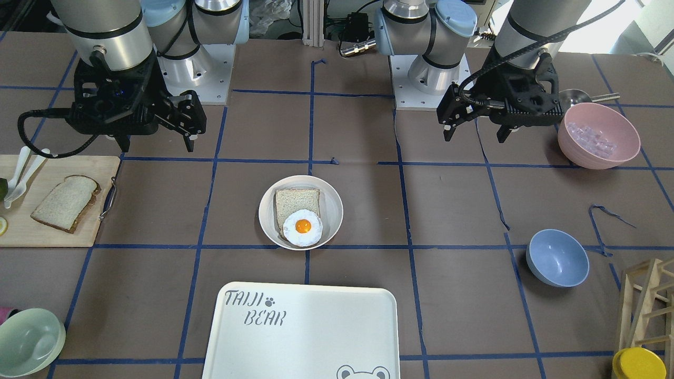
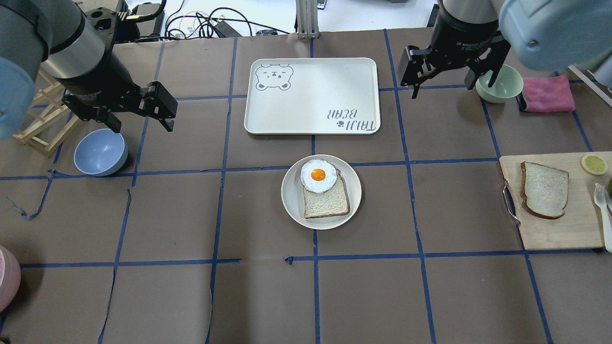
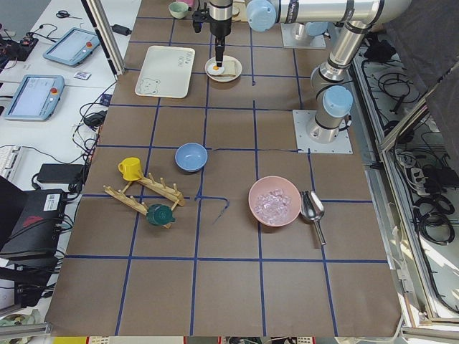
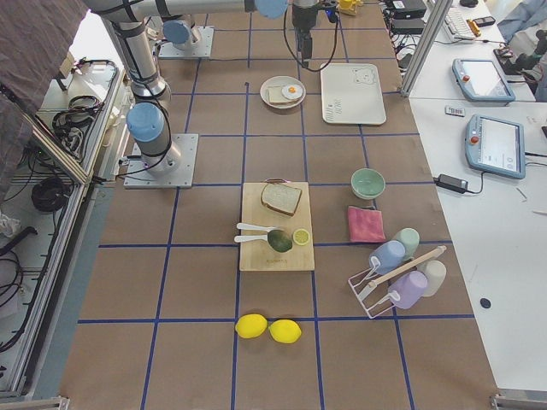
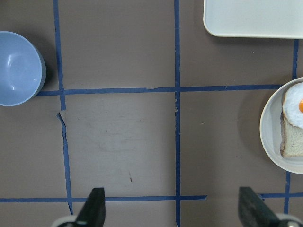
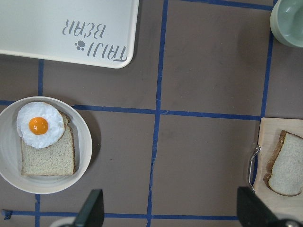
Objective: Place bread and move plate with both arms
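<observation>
The bread lies on a wooden cutting board; it also shows in the overhead view and the right wrist view. The round cream plate sits at the table's middle and holds a squarer slice topped with a fried egg. My left gripper hangs open and empty above the table beside the blue bowl; the plate's rim shows at its wrist view's right edge. My right gripper hangs open and empty near the green bowl, well away from the bread.
The white "TAIJI BEAR" tray lies just beyond the plate. A blue bowl and a wooden rack are near the left gripper. A green bowl and a pink cloth are by the right gripper. A pink bowl of ice stands nearby.
</observation>
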You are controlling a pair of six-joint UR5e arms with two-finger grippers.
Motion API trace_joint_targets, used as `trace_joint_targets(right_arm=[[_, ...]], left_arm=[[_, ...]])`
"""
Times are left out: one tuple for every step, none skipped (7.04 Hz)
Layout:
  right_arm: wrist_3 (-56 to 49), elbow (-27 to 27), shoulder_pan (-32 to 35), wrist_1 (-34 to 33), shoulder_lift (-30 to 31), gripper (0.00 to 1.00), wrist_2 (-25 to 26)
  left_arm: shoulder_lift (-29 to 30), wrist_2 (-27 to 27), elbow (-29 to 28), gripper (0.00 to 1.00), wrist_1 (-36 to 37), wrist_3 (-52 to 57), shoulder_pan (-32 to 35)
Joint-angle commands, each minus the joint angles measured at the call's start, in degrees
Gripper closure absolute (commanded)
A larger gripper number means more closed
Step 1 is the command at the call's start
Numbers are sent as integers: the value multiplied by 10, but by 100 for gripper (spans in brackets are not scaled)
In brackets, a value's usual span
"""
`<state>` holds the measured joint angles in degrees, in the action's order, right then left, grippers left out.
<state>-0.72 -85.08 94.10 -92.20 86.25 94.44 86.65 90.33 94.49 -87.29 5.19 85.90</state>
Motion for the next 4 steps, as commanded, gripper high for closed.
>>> trace_joint_targets(right_arm=[[3,-2,0,0,2,0,1],[2,-2,-1,-3,2,0,1],[4,-2,-1,2,4,0,2],[-6,3,4,-1,10,0,-1]], left_arm=[[-1,0,1,0,0,0,0],[-1,1,1,0,0,0,0],[0,2,2,0,1,0,0],[1,1,-2,0,2,0,-2]])
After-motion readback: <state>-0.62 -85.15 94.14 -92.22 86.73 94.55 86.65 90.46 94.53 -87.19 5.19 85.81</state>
